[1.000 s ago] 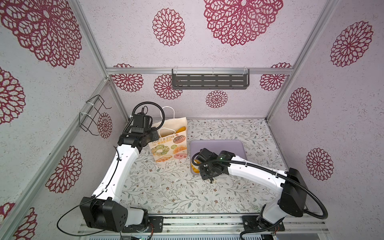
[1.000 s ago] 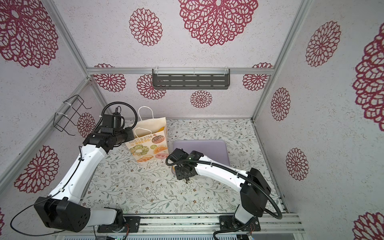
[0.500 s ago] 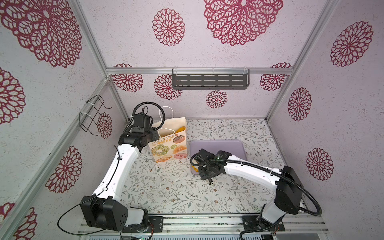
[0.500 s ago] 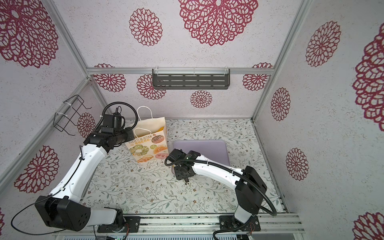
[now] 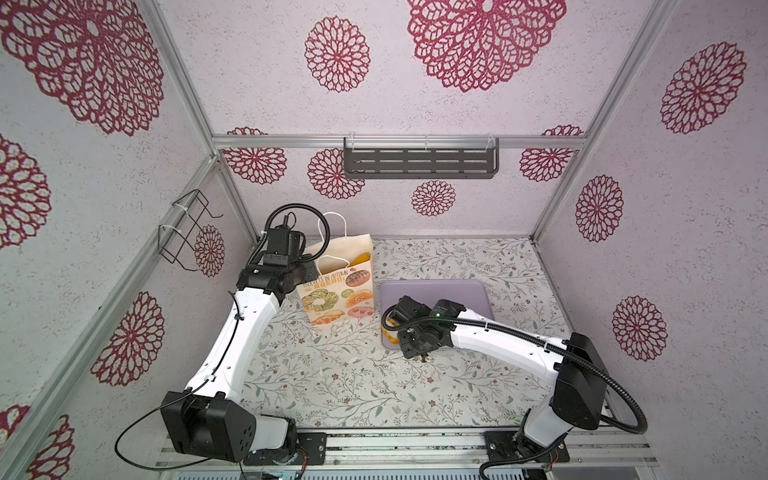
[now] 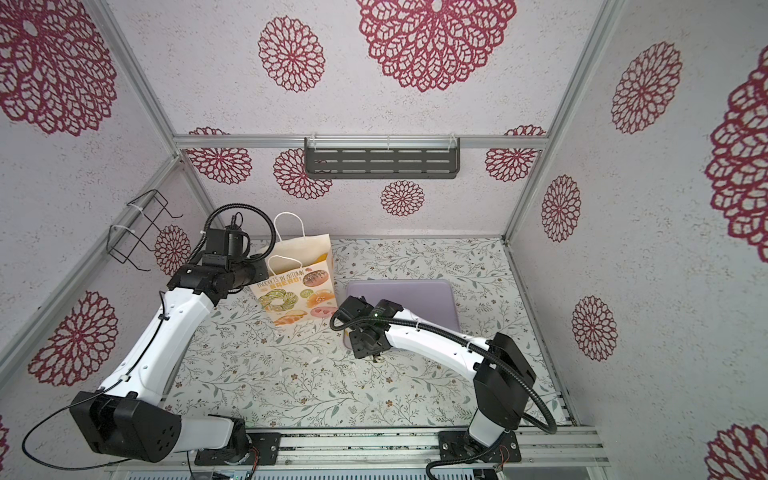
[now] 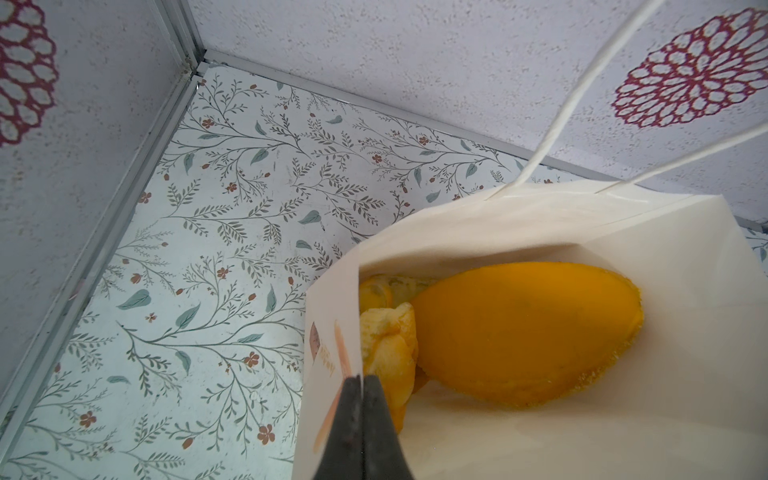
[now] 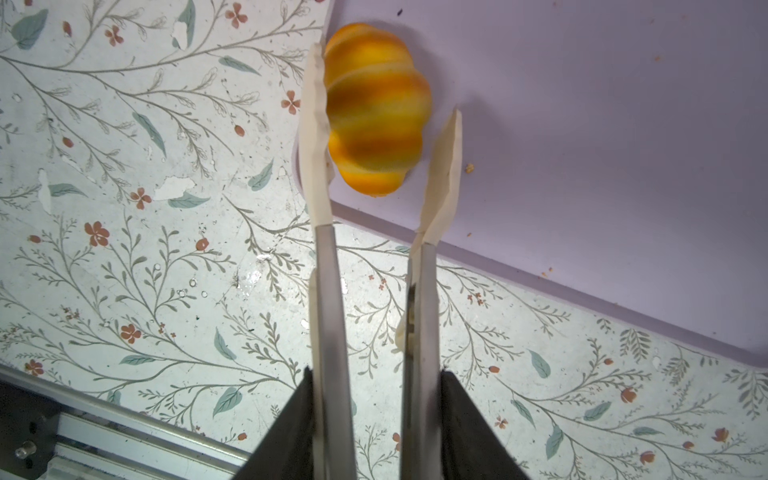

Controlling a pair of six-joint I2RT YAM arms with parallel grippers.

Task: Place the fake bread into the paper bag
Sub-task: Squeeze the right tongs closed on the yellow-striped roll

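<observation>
The bag (image 5: pixel 338 291), at ten o'clock from the tray (image 5: pixel 457 289), is matt cream paper with cord handles (image 7: pixel 564 117); the loaf (image 7: pixel 523 328) in it looks smooth and dull orange, crumbly at the rim. The bun (image 8: pixel 374 112) is glossy and ridged. The tray looks like smooth matt lilac plastic. The table (image 5: pixel 353 382) wears a printed floral sheet, chipped in spots. The walls (image 5: pixel 478 208) are rough and grainy; the frame (image 5: pixel 399 141) is brushed metal. At twelve o'clock the shelf (image 5: pixel 419 164) is dark matt metal; at nine the rack (image 5: pixel 183 232) is black wire. The arms (image 5: pixel 237 336) have glossy white shells. The right gripper (image 8: pixel 384 124) has bare metal fingers (image 8: pixel 328 299) with wrinkled cream pads (image 8: pixel 314 137); the left gripper (image 7: pixel 362 378) is matt black.
</observation>
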